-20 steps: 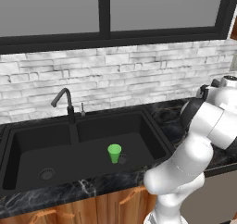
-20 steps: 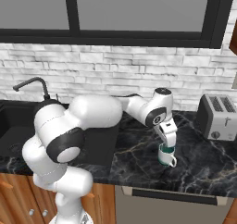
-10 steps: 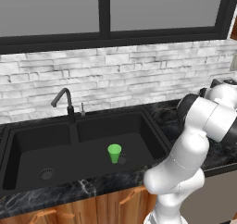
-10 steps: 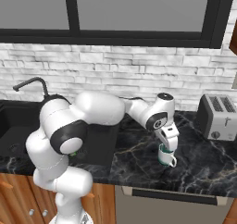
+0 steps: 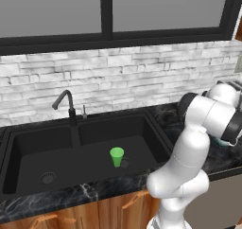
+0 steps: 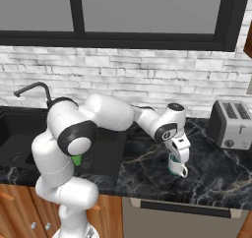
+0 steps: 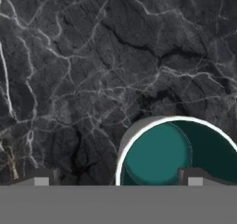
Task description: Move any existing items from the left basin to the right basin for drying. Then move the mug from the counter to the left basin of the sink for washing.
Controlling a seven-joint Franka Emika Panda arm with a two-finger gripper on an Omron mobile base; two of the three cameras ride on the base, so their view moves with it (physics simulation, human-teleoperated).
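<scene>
**Three views: two over the base, one down the hand**

The left base view looks forward and down from behind the arm's left, taking in the sink [image 5: 90,147] and the brick wall. The right base view looks from behind the arm's right, farther along the counter [image 6: 216,165] toward a toaster [image 6: 231,124]. Both share the faucet [image 5: 66,107], the counter, the wall and the window. The hand view looks straight down, close over the mug [image 7: 178,153] on the counter.

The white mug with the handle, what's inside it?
Looking down into the small white mug on the black marble counter, just its dark teal-green inside shows. One gripper fingertip covers a little of it.
</scene>
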